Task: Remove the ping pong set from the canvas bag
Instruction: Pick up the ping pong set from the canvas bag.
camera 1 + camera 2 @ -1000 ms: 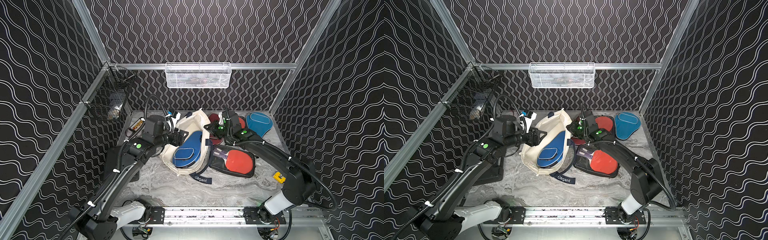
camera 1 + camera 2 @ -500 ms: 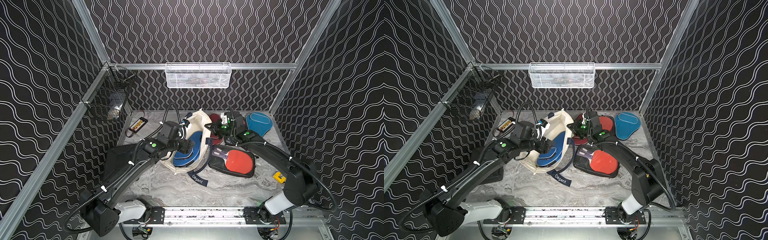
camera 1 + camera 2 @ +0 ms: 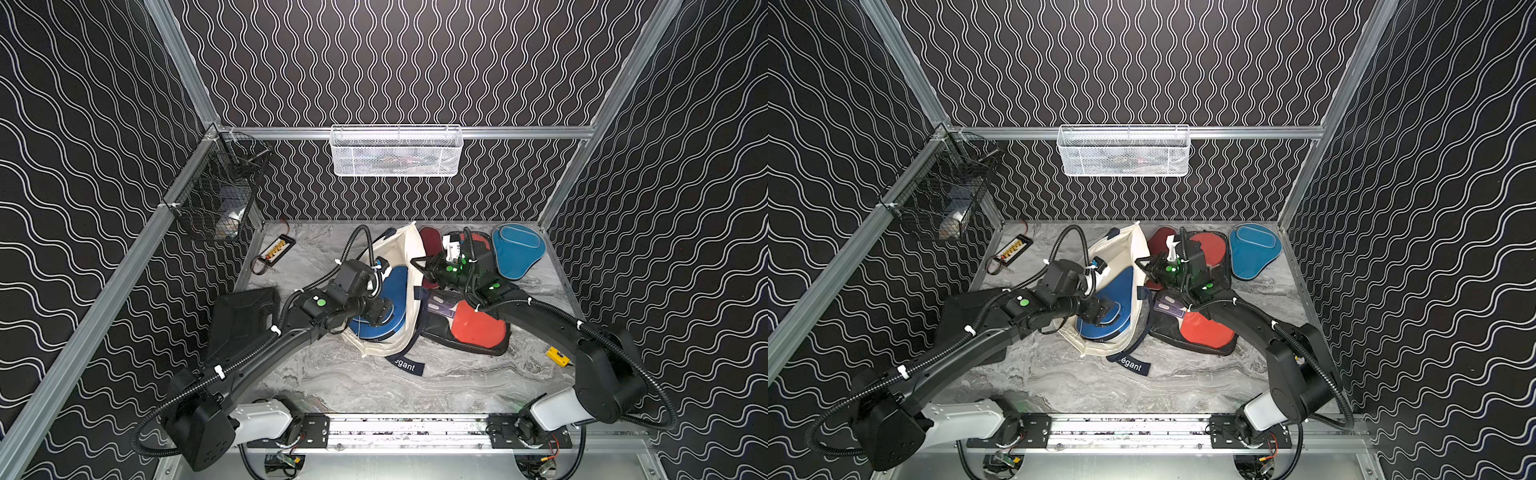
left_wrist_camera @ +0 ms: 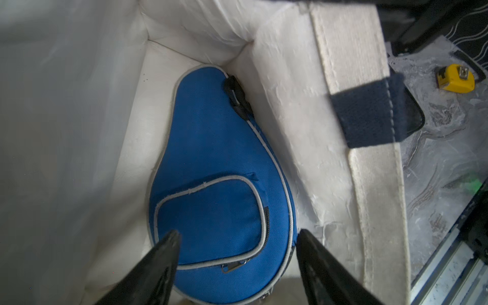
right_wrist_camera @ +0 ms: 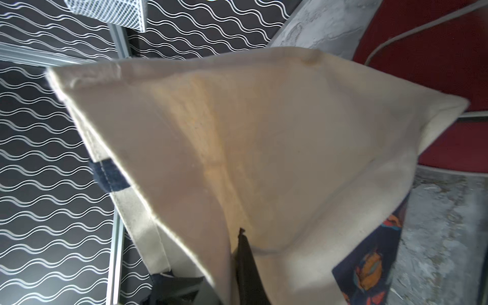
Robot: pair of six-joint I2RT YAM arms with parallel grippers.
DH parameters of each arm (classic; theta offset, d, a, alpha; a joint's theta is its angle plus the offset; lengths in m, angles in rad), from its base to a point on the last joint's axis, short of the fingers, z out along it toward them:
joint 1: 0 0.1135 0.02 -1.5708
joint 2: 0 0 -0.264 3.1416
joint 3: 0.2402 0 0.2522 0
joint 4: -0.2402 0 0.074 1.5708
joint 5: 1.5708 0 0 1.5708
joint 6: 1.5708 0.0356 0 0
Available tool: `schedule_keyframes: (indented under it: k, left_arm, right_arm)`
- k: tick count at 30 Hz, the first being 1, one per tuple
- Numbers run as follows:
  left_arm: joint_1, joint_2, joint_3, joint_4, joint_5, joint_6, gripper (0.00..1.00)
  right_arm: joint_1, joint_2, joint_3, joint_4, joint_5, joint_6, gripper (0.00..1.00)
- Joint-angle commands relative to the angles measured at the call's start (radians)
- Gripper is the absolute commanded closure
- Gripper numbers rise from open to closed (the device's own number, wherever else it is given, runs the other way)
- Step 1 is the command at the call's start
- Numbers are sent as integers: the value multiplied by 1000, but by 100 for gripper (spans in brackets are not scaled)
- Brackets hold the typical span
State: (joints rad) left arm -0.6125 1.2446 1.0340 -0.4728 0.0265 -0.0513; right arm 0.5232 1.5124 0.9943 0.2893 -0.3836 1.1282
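My left end effector (image 4: 237, 232), jaws apart, hovers over the blue cover (image 4: 211, 163), seemingly the last piece inside the canvas bag (image 3: 405, 249). My right end effector (image 3: 420, 268) is pinched shut on the bag's rim, holding it open. The teal cover (image 3: 517, 253), maroon cover (image 3: 430, 243) and two red-paddle pouches (image 3: 473, 332) lie outside on the counter (image 3: 415, 386).

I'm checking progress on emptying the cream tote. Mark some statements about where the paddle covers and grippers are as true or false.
1. The blue paddle-shaped zip cover lies inside the cream canvas bag. True.
2. The left gripper is shut on the blue cover. False: its jaws stand open above it.
3. The teal paddle-shaped cover is in the bag. False: it lies on the grey marble table, outside.
4. The right gripper is shut on the bag's canvas. True.
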Motion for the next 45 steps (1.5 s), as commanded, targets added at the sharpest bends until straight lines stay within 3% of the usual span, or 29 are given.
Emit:
schedule_keyframes:
  k: [1,12,19,33,36,41,45]
  left_arm:
    - [-26,-7,-12,66,-32,52,26]
    - [-91,-19,-63,28,-84,85,25]
    - [-128,9,-43,-27,-50,98,23]
    - [-134,120,-24,-27,-77,73,24]
    - [-133,156,-14,2,-100,61,34]
    - [-133,197,12,28,-159,47,66]
    - [-132,199,42,25,-204,48,97]
  right_arm:
    - [1,-16,-11,141,-24,22,100]
    - [1,-80,-13,138,-23,58,100]
    - [1,-80,7,156,-43,105,100]
    - [0,-39,48,268,-64,230,100]
    - [0,-48,51,266,-53,235,100]
    - [0,-79,40,252,-40,225,100]
    - [0,-101,28,231,-28,208,100]
